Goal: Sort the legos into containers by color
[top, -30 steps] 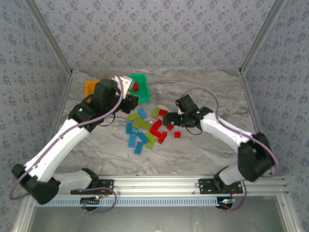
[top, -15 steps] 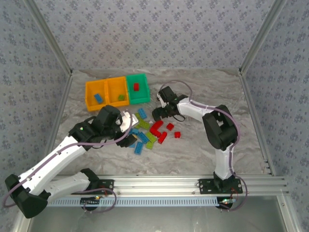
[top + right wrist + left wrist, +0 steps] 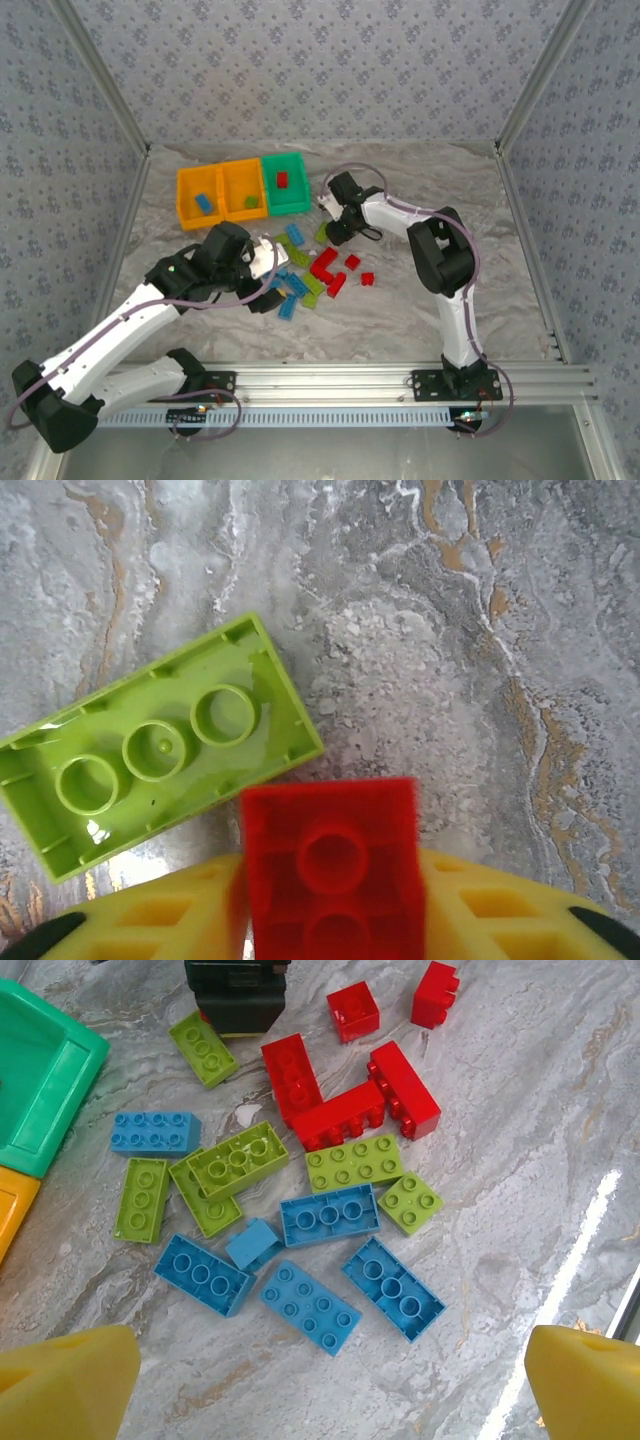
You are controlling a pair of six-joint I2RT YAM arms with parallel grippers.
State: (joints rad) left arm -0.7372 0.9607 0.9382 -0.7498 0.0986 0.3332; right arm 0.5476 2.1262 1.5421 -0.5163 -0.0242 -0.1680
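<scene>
The legos lie in a loose pile (image 3: pixel 305 270) of blue, lime green and red bricks at mid-table. The containers stand behind it: two orange bins (image 3: pixel 182 205) and a green bin (image 3: pixel 300 190) in a row. They hold a blue brick (image 3: pixel 203 203), a green brick (image 3: pixel 250 202) and a red brick (image 3: pixel 281 180). My left gripper (image 3: pixel 330 1390) hovers open above the pile's blue bricks (image 3: pixel 310 1306), its yellow fingertips (image 3: pixel 70 1380) wide apart and empty. My right gripper (image 3: pixel 330 910) is shut on a red brick (image 3: pixel 330 855) just off the tabletop, beside an upturned lime brick (image 3: pixel 160 745).
The right arm's dark gripper (image 3: pixel 238 995) sits at the pile's far edge, close to the green bin's corner (image 3: pixel 40 1070). Patterned walls close in the table (image 3: pixel 420 300) on three sides. Bare marbled surface lies right of and in front of the pile.
The left arm drew back from over the bins to the pile and its gripper opened. The right arm swung round to the pile's far side and its gripper closed on a red brick.
</scene>
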